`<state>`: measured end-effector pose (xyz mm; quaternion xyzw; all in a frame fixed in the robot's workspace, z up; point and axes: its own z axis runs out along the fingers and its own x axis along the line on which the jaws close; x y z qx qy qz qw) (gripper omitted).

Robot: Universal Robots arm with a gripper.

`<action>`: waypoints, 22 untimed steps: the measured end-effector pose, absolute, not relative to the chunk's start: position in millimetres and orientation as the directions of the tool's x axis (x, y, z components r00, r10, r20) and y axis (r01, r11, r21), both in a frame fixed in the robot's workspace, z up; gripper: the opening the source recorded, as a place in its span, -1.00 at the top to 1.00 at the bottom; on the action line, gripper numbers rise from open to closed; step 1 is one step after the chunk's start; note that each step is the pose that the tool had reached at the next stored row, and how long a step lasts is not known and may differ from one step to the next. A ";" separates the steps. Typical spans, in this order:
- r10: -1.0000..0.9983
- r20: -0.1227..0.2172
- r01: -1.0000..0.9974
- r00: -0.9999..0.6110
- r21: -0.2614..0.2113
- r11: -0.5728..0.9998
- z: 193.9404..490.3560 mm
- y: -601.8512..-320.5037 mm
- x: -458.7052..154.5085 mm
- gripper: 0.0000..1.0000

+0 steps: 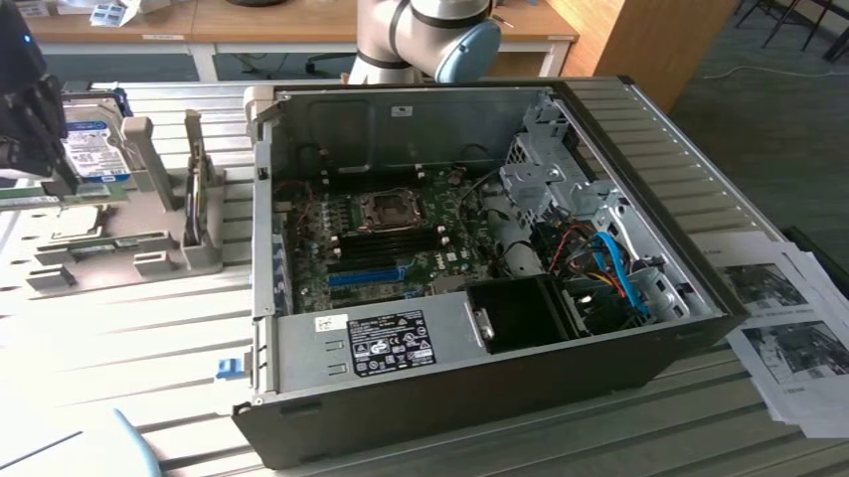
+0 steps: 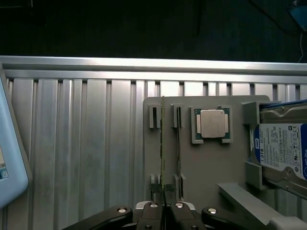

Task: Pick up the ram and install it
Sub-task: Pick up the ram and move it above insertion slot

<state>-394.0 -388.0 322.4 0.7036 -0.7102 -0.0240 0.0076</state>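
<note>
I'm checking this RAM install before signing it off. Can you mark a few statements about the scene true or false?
1. The gripper is shut on the ram. True.
2. The computer case is open, with its motherboard exposed. True.
3. The ram is seated in the motherboard. False: it is in the gripper at the gray fixture, outside the computer case.
4. The hard drive lies inside the computer case. False: it stands at the gray fixture, to the exterior view's left of the case.
5. A silver-topped chip sits in the gray fixture. True.
</note>
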 end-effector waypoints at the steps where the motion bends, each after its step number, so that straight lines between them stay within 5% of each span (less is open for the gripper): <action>1: -1.000 -0.023 -0.999 -0.010 0.045 0.009 324.8 -388.0 -394.0 0.78; 22: -1.000 -0.023 -0.999 -0.010 0.045 0.009 369.9 -388.0 -394.0 0.78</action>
